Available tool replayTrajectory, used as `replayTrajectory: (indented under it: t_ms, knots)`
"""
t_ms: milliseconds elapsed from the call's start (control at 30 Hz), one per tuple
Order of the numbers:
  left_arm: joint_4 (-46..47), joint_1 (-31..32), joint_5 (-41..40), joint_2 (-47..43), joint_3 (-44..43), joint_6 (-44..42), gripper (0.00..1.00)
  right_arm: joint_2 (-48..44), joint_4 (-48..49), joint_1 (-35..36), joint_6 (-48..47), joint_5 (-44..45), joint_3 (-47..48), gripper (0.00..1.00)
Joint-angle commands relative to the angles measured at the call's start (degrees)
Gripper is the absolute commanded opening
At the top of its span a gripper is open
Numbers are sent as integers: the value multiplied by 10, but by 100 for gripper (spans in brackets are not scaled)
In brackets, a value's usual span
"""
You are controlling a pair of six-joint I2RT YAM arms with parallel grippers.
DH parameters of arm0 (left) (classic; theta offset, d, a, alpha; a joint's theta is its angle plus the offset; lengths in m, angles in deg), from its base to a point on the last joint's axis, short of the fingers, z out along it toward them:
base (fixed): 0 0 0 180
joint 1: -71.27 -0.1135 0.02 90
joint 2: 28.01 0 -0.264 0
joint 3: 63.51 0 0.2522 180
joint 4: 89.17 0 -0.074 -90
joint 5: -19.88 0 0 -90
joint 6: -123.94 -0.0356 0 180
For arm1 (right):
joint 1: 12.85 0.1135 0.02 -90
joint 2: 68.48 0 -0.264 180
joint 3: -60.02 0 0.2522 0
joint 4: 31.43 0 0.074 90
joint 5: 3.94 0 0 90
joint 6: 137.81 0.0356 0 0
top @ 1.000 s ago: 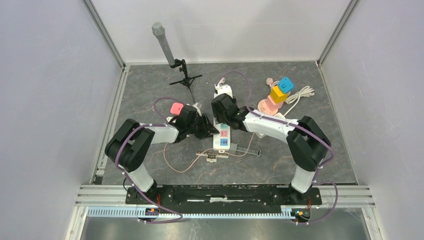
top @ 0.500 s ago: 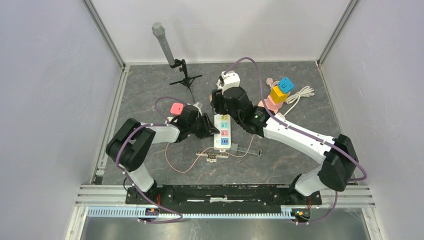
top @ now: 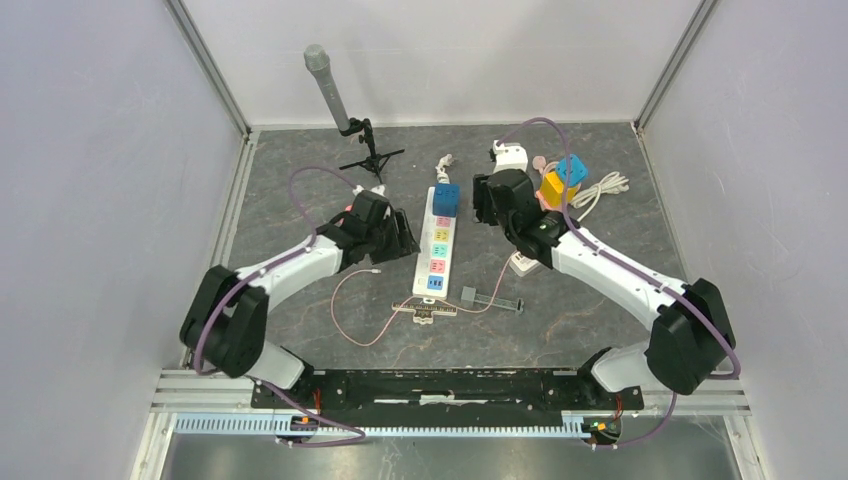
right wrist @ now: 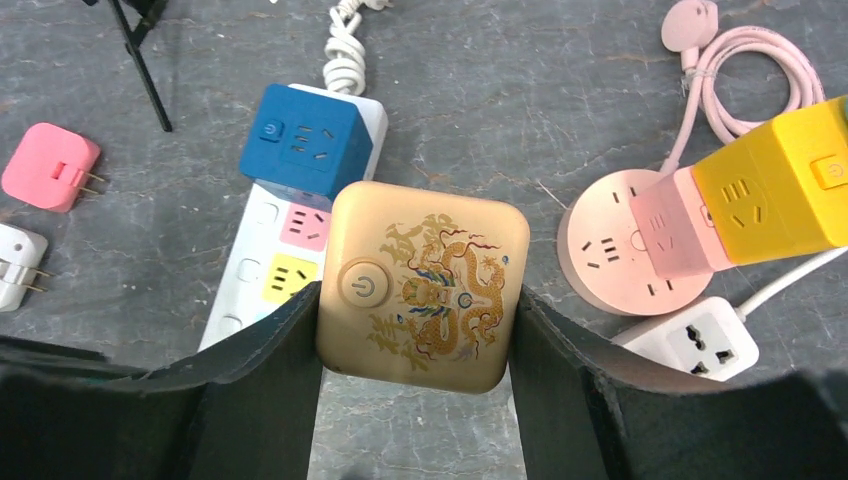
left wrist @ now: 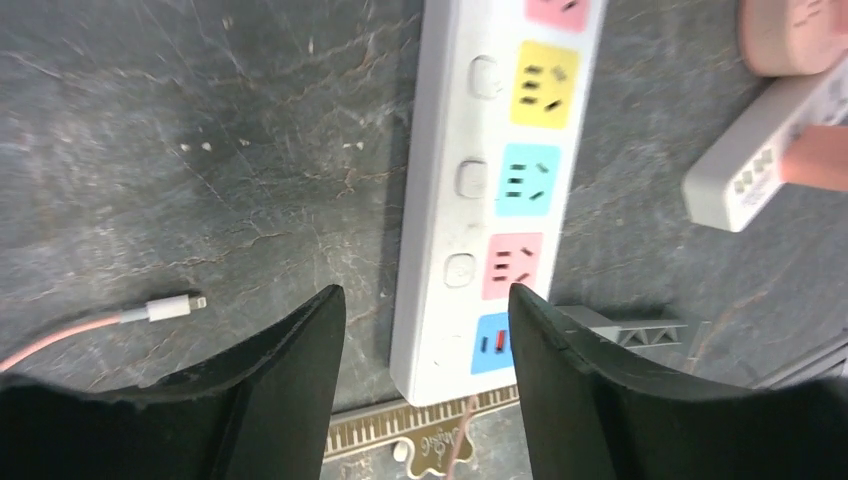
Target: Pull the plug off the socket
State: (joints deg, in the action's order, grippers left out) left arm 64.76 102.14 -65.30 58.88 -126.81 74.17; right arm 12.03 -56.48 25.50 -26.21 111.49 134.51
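Gripper, right (right wrist: pixel 418 292): both dark, smooth fingers are pressed flat against opposite sides of the plug (right wrist: pixel 440 260), clamped on it at the centre of the wrist view.
Plug: a square block with rounded corners and a matte gold face, printed with a dragon pattern, with a round power button at its left. It is held in the air, sitting in none of the strip's sockets.
Gripper, left (left wrist: pixel 425 292): its fingers are spread apart with nothing between them, hanging just to the left of the power strip (left wrist: pixel 440 120).
Power strip: a long white plastic bar with rounded push switches beside yellow, teal, pink and blue socket faces. In the top view it lies near the middle of the frame, running up and down.
Blue cube (right wrist: pixel 305 145): a glossy square adapter seated on the upper end of the strip, just above and left of the held plug.
Left of frame, right wrist view: a pink plug (right wrist: pixel 50 165) and a white plug (right wrist: pixel 18 262) lie loose with their prongs showing.
Right of frame: a round pink socket (right wrist: pixel 610 250) carries a pink block and a yellow cube (right wrist: pixel 780 190); a white adapter (right wrist: pixel 700 345) lies below them.
Cable (left wrist: pixel 90 325): thin and pink with a white tip, at the lower left of the left wrist view.
Table (top: pixel 300 180): dark grey, veined like stone.
Microphone (top: pixel 325 80): grey, on a black tripod at the upper left of the top view.
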Motion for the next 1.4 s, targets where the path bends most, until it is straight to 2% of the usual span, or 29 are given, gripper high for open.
replayTrajectory:
  t_ms: [0,200,333,367,567,700,767,867,933,1000,1100,1367]
  knots:
    - [-74,-1,-68,-84,-38,-51,71,-5,28,-26,0,-29,-9,0]
    - [-127,-1,-96,-183,-42,-99,81,62,65,-86,-9,-157,-7,0]
    - [-161,-2,-148,-250,-44,-113,99,118,78,-120,-10,-225,24,7]
    - [-165,-2,-155,-266,-43,-118,100,134,76,-127,-12,-233,34,9]
    - [-170,-3,-162,-320,-41,-152,100,196,98,-160,-8,-322,67,24]
    - [-151,-3,-187,-345,-27,-160,100,228,109,-170,-5,-363,82,38]
    - [-138,-3,-179,-355,-23,-161,100,237,108,-172,-6,-368,87,44]
    - [-109,-3,-148,-366,-13,-167,100,239,109,-172,-21,-385,88,48]
    - [-98,-3,-138,-374,-5,-165,100,226,109,-171,-26,-383,78,58]
    - [-93,-3,-131,-379,0,-160,100,207,123,-171,-31,-368,66,72]
    - [-93,-3,-112,-380,-1,-154,100,189,115,-170,-44,-358,65,85]
    - [-118,-3,-54,-335,-33,-156,100,150,96,-164,-49,-352,55,90]
